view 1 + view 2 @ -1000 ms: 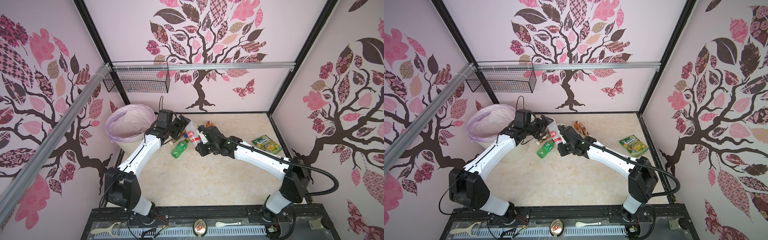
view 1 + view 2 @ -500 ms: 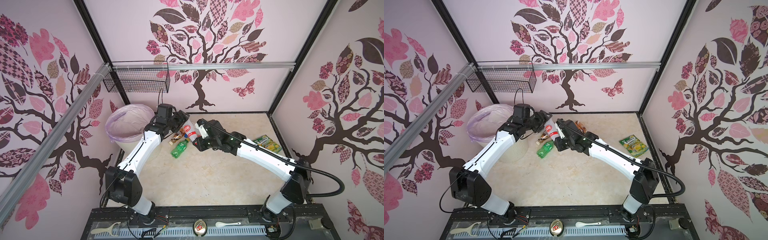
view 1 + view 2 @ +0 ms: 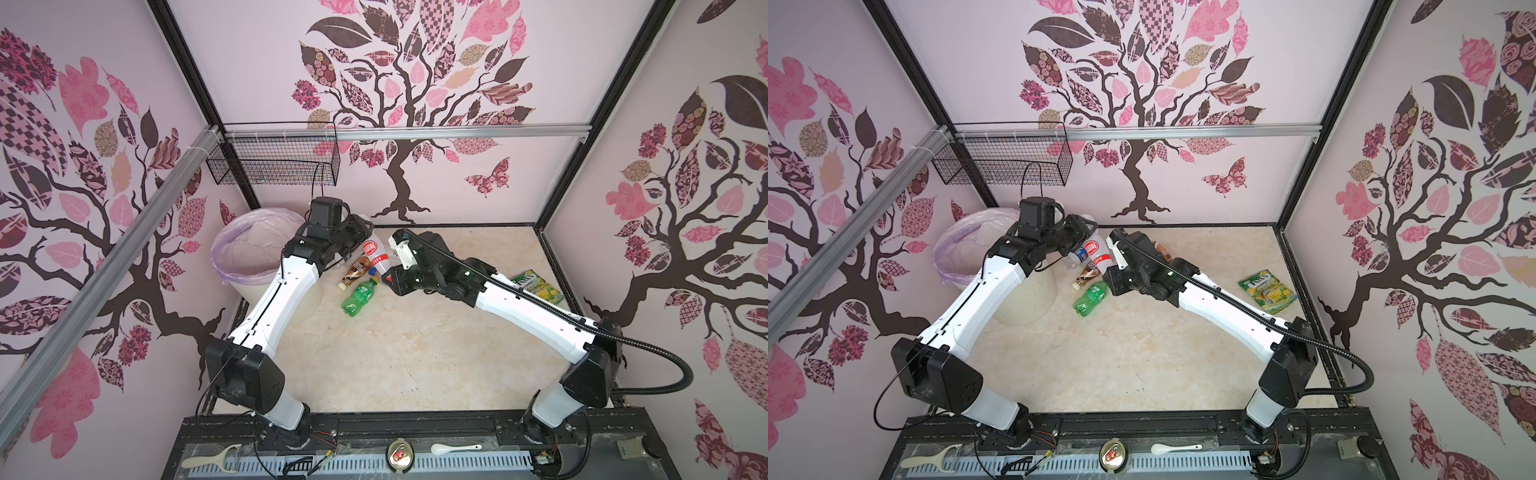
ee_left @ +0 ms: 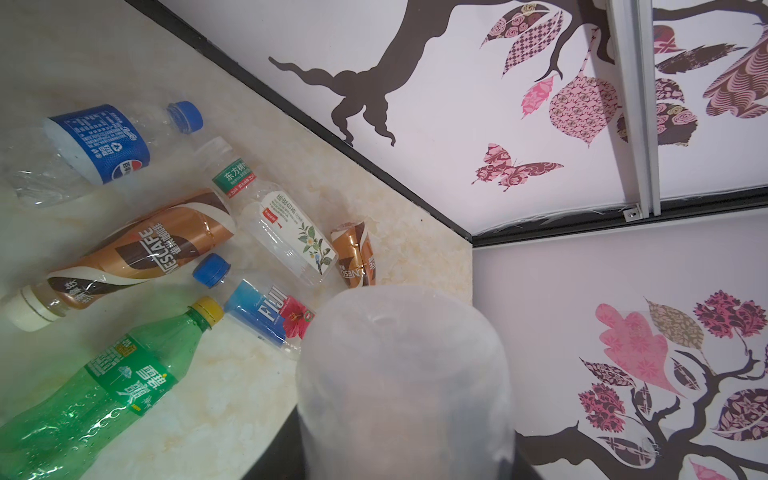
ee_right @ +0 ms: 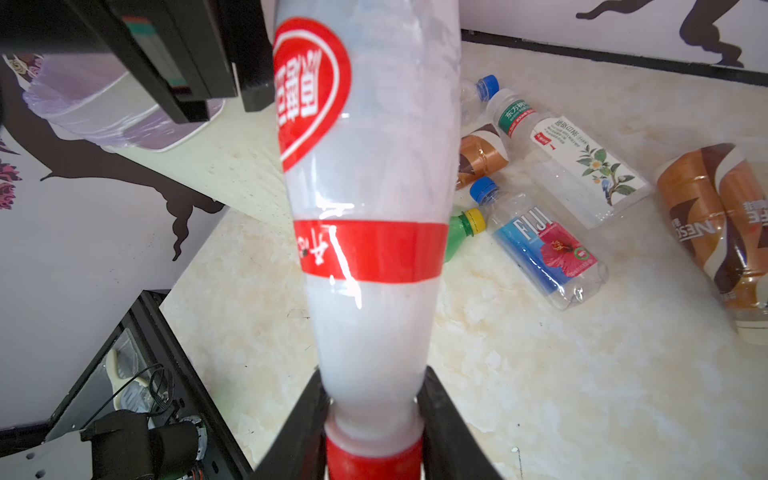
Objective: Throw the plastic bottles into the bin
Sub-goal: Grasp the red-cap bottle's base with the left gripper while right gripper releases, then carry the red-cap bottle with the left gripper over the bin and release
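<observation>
In a top view a lilac bag (image 3: pixel 963 245) lines the bin (image 3: pixel 1030 303)

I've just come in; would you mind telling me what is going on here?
The two arms meet over the table with a white bottle between them, held off the surface. The right gripper has it by the neck, next to the red cap. The left gripper is at its base end, though whether it has closed on it is unclear. The bin stands on the left arm's side. Others, such as the green bottle and a brown bottle, lie on the table.
</observation>
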Controlling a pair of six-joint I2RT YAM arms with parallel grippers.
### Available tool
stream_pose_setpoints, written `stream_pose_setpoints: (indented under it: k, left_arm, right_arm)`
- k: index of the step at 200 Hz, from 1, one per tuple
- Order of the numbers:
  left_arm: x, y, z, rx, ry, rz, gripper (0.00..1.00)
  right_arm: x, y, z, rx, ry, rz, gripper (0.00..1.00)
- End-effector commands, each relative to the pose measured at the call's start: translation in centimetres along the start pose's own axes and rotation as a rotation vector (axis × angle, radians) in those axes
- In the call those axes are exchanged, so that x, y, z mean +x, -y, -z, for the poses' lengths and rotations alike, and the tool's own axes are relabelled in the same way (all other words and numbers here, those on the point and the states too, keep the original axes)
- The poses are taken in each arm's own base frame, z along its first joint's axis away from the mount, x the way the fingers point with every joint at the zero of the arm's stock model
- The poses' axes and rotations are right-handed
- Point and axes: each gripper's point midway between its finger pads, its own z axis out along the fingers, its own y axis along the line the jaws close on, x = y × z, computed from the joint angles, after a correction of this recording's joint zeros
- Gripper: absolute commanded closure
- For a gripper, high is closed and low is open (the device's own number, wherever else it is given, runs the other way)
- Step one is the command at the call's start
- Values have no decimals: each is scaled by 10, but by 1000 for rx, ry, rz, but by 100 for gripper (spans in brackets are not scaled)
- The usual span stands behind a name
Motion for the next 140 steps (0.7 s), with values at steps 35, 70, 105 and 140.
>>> stream_pose_setpoints:
  k: [35,70,105,140]
  left_arm:
    - [-73,9,43,-83,230,-103,58]
    - [-132,-7,79,-165,408,-83,59]
    - [-205,-2,137,-204,665,-93,59]
    - [-261,35,196,-208,918,-215,59]
  right_arm:
    - [-35,-6,6,25,54,6,23]
    - [-62,-16,14,19,101,13,0]
    - [-90,-26,18,7,149,18,1]
    - [-132,-41,29,-12,228,39,0]
